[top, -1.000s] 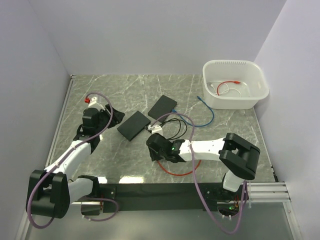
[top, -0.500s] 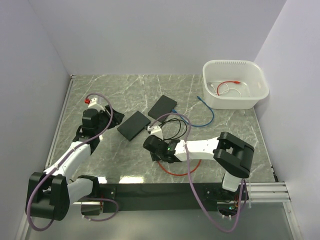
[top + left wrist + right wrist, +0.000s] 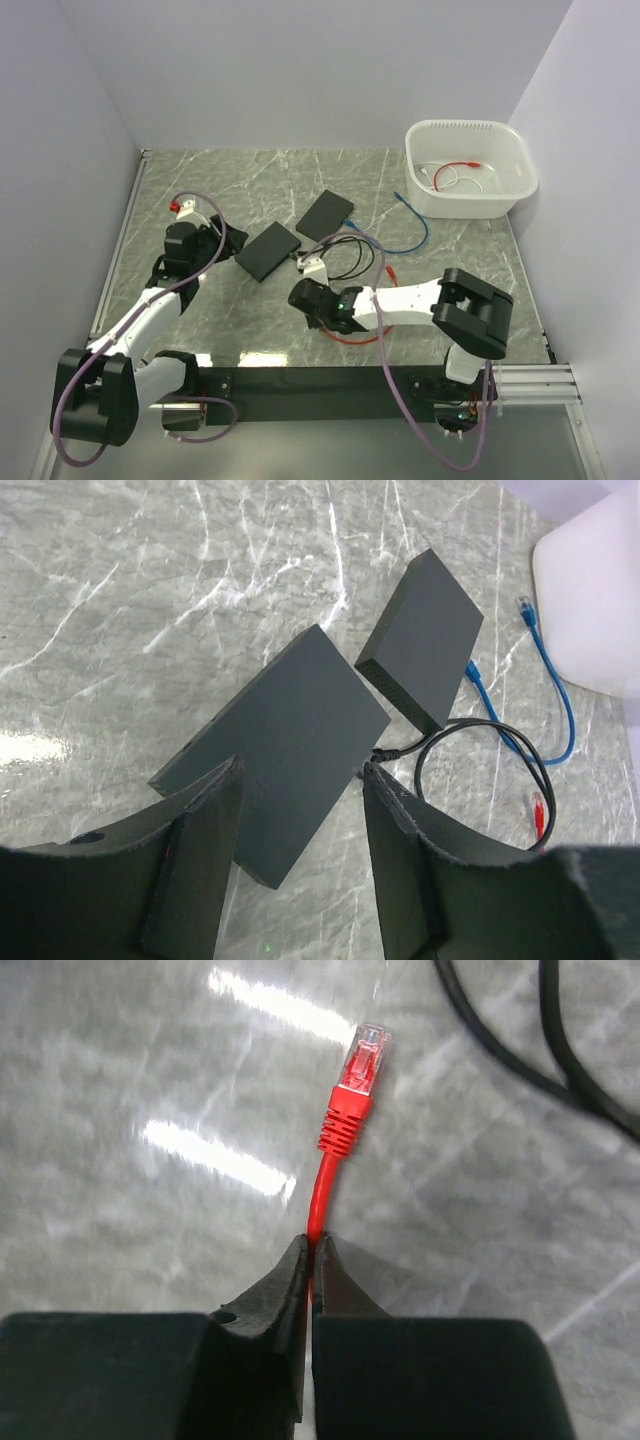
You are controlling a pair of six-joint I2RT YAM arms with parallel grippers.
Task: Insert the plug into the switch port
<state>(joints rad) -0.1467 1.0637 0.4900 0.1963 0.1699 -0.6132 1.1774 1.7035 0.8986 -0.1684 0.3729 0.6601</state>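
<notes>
Landmark: nearer black switch (image 3: 268, 250), lying flat on the marble table (image 3: 200, 180).

Right gripper (image 3: 310, 1250) is clenched on the red cable (image 3: 322, 1185), pinching it a short way behind the plug's boot. The plug (image 3: 362, 1052) sticks out past the fingertips with its clear tip pointing away from the gripper, over bare table. It touches nothing and is not in any port. In the top view this gripper sits near the switch's right corner, on the side toward the arm bases, and apart from it. The rest of the red cable loops on the table further toward the bases.

Left gripper (image 3: 302, 770) is released, nothing between its fingers. It hangs over the switch's left end, and the wrist view sees the switch through the gap.

Second black switch (image 3: 325, 213) sits just beyond the landmark's far right corner, with a small gap between them. Black cable (image 3: 480, 750) coils right of the switch, one end right at its right edge. Blue cable (image 3: 415, 235) is further right. White tub (image 3: 470, 195) is well apart, far right, with thin wires inside.
</notes>
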